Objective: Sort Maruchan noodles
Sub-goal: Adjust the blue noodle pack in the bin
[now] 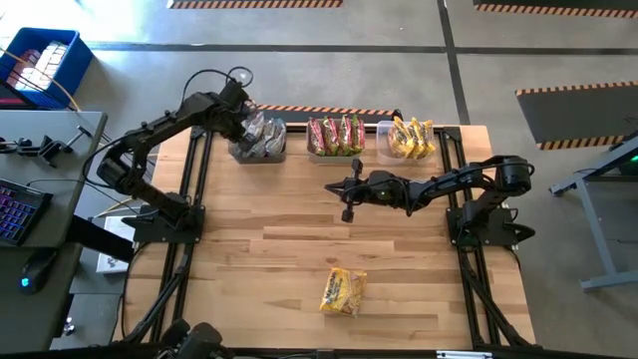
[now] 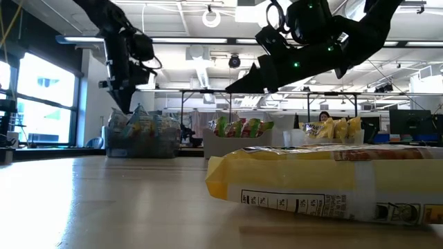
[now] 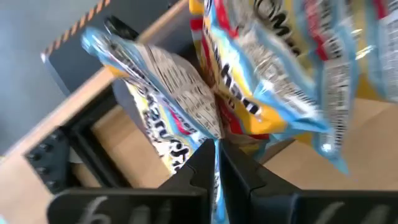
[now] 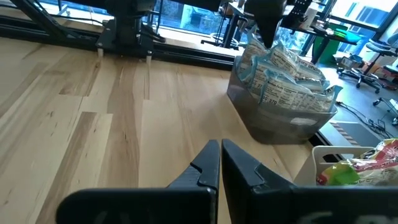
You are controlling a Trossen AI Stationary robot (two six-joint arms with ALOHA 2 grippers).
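Left claw (image 1: pixel 242 112) clenched with nothing between its fingers, poised over the leftmost bin (image 1: pixel 261 152) of blue-print packets; right claw (image 1: pixel 337 187) clenched and empty, hovering mid-tabletop (image 1: pixel 259 259) in front of the middle bin (image 1: pixel 336 154) and right bin (image 1: pixel 383 130). One yellow noodle packet (image 1: pixel 343 291) lies flat, unsorted, near the tabletop's front edge, well apart from the bins. Judgement: lift left claw straight up, clear of loose packets; right claw should open wide, descend on the packet's short edge, pinch firmly.

Floor (image 1: pixel 329 70): grey concrete, hazard-striped tape.
Window (image 2: pixel 47 100): bright daylight.
Ceiling (image 2: pixel 194 21): exposed ducts.
Crate (image 1: pixel 42 65): blue.
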